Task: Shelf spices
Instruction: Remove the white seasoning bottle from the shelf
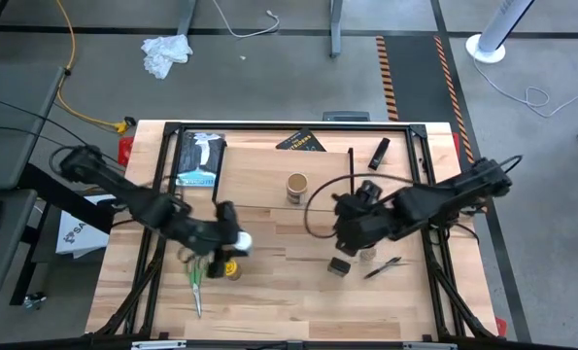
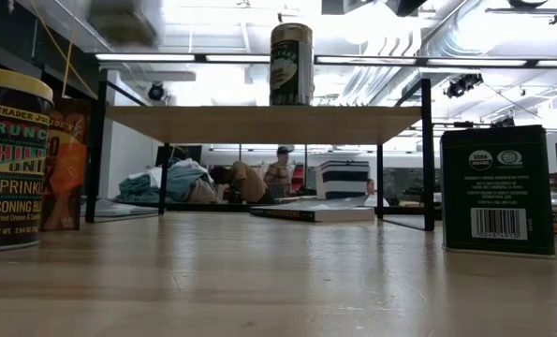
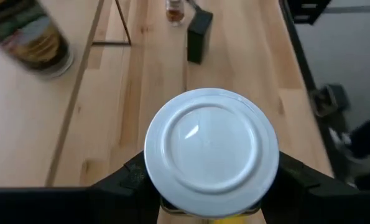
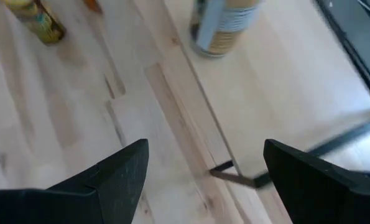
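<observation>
White-lidded jar [image 3: 211, 146] clamped in left gripper [image 3: 209, 186] | right gripper [image 4: 203, 180] apart, empty

White-lidded jar [image 3: 211, 147] in left claw [image 3: 209, 186], tan jar [image 1: 296, 187] on shelf [image 2: 259, 122]

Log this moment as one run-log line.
left gripper: shut on white-lidded jar, held above table | right gripper: open, empty, by shelf leg | wide tan round tin: on wooden-topped shelf | small black tin: on table

Both arms are dark, jointed tubes with bulky black wrists. A thin black cable loops from the right arm [image 1: 434, 199]. Each pincer [image 4: 206, 180] ends in two broad, matte black, wedge-shaped fingers [image 4: 119, 171].
</observation>
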Motion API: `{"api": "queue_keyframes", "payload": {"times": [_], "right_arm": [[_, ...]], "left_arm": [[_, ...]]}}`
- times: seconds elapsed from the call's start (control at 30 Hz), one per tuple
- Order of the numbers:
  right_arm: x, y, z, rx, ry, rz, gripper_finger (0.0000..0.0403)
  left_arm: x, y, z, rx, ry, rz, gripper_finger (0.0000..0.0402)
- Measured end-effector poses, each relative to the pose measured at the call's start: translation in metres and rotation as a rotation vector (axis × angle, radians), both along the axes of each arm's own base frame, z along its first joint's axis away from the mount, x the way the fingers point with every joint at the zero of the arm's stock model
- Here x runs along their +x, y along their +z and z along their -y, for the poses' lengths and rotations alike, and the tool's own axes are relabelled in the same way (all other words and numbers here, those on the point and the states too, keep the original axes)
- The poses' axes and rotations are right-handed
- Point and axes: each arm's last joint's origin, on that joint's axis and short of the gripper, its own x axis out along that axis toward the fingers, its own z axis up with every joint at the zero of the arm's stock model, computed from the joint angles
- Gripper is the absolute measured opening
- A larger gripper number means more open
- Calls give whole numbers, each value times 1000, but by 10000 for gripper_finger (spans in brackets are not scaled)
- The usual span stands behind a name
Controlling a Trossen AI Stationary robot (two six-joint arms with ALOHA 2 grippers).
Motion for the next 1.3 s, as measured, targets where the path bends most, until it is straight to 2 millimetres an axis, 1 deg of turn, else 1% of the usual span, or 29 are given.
{"api": "queue_keyframes", "payload": {"times": [0.17,0.33,0.43,0.57,0.7,0.87,0.97,1.03,1.1,1.17,1.3], "right_arm": [[-36,28,6,75,-80,118,315],[-56,43,6,122,-102,205,315],[-60,45,3,128,-101,221,315],[-59,44,1,126,-93,217,315],[-58,43,0,125,-93,213,315],[-58,43,0,121,-88,212,315],[-58,43,0,115,-79,208,315],[-58,43,0,110,-72,206,315],[-58,43,1,105,-71,205,315],[-58,43,1,101,-67,205,315],[-58,43,1,80,-63,209,315]], "left_arm": [[34,-40,2,47,0,-3,189],[55,-86,11,157,-88,-119,189],[64,-105,15,198,-111,-156,189],[77,-120,16,185,-106,-148,189],[85,-135,16,165,-115,-171,189],[89,-137,15,158,-101,-165,192],[88,-136,13,143,-80,-169,236],[87,-132,12,138,-78,-162,268],[86,-126,10,121,-79,-149,288],[86,-120,7,88,-94,-141,299],[81,-103,1,63,-88,-98,304]]}}
